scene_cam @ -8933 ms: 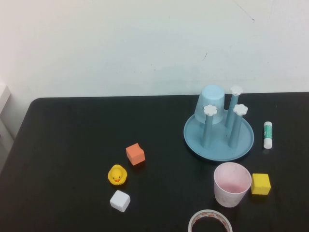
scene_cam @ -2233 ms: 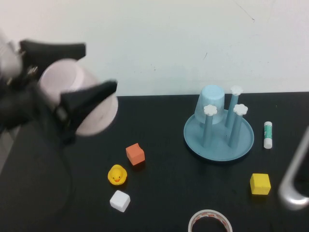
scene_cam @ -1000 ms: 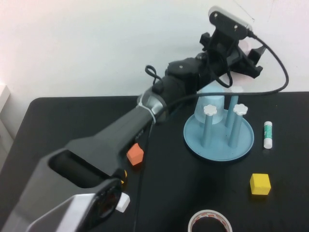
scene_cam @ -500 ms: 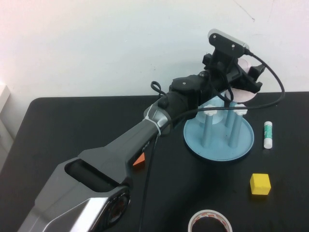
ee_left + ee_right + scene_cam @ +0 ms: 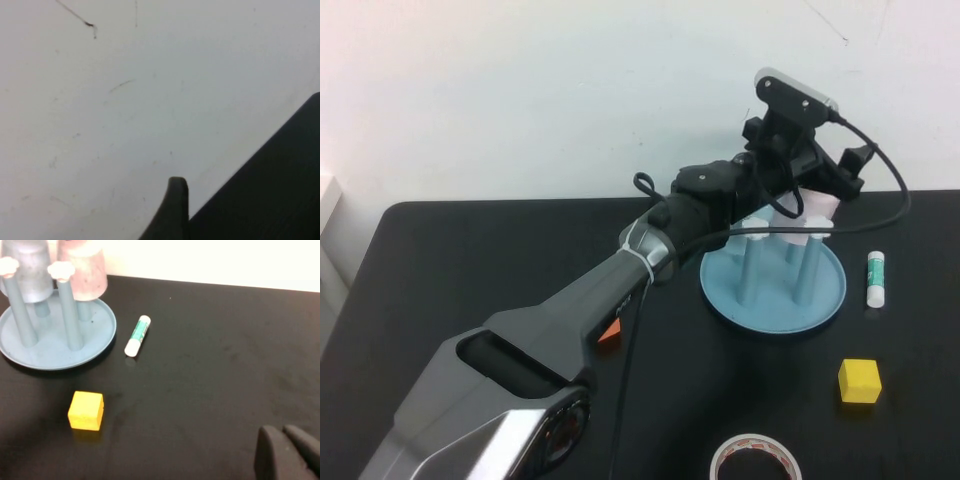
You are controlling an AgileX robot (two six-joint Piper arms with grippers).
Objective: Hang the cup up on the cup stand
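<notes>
While the left arm is reaching diagonally across the desk (image 5: 470, 260) toward its far right corner, the left pincer (image 5: 815, 185) is open at the cup (image 5: 82, 270), which is sitting upside down over a rear peg of the cup stand (image 5: 772, 285). Just right of the stand a glue stick (image 5: 875, 278) is lying; the right pincer (image 5: 285, 452), fingers closed together, is hovering near the right edge.

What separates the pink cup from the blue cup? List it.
The pale pink translucent cup covers the right rear peg of the round blue cup stand; the light blue plastic cup, the left rear. The left tool is at the pink cup; the blue cup stands free. Both are inverted. The right tool hovers well above the desk, apart.
</notes>
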